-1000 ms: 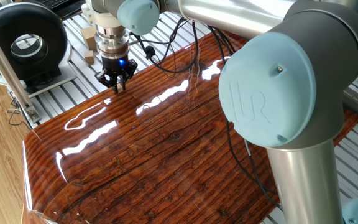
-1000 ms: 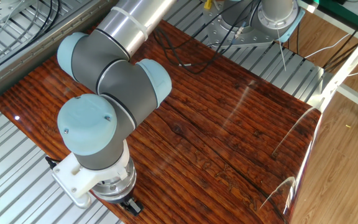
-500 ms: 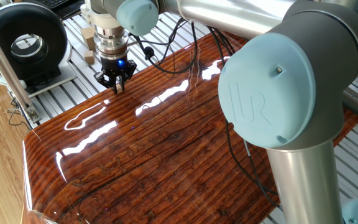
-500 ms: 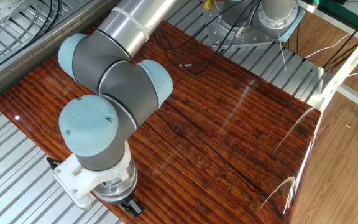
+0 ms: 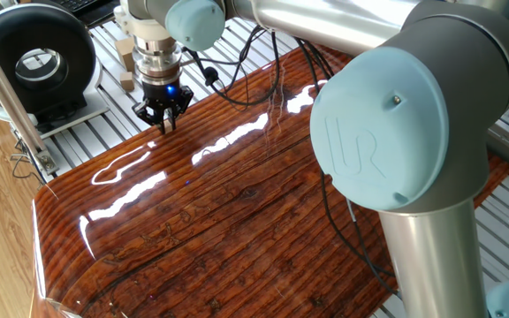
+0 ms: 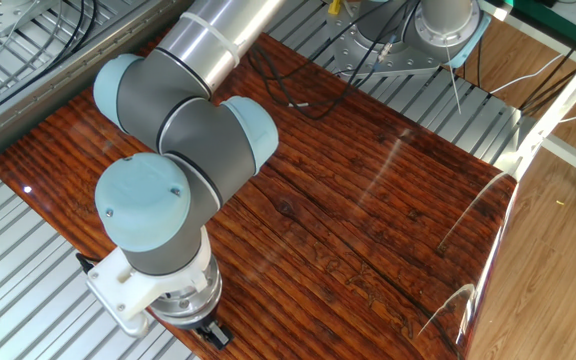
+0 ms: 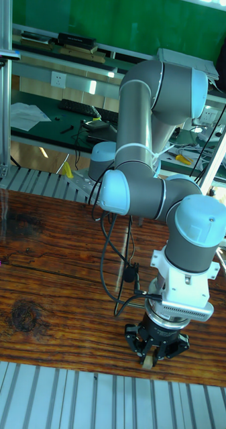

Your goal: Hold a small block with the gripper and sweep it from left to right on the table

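Note:
My black gripper (image 7: 149, 359) points straight down at the near edge of the glossy reddish-brown table (image 7: 52, 288). Its fingers are closed on the small block (image 7: 148, 362), a tiny tan cube whose tip shows between them just above the board. In one fixed view the gripper (image 5: 164, 122) stands at the far left edge of the table (image 5: 237, 203), under the silver wrist with its blue light. In the other fixed view the arm's big joints hide most of the gripper (image 6: 211, 334) and the block is hidden.
Larger tan wooden blocks (image 5: 128, 55) stand on the grey slatted base just behind the gripper. A black round device (image 5: 34, 57) and a metal post (image 5: 3, 84) are to the left. Black cables (image 5: 268, 84) trail over the table's back part.
The gripper with the block has crept a few pixels along the table's edge, leftward in one fixed view. Nothing else has moved.

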Action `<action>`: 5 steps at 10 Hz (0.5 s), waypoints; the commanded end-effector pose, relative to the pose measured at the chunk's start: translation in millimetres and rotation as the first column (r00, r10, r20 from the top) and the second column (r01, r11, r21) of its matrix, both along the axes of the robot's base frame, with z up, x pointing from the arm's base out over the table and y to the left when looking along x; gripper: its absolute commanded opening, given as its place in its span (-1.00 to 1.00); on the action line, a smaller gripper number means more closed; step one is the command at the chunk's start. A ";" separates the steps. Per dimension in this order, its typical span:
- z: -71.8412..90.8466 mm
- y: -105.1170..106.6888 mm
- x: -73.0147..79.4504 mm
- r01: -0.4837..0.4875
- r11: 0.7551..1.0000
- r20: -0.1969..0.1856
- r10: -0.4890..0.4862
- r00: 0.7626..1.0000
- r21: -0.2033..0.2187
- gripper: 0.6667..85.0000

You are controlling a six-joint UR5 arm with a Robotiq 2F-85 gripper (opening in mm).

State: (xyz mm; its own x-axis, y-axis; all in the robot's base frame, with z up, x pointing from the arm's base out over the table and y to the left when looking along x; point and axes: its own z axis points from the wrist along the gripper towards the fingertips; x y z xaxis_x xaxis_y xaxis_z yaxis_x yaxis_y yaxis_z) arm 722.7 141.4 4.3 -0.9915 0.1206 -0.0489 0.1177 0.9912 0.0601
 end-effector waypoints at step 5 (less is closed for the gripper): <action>-1.1 10.5 1.5 0.022 1.000 0.004 -0.022 1.000 0.007 -0.99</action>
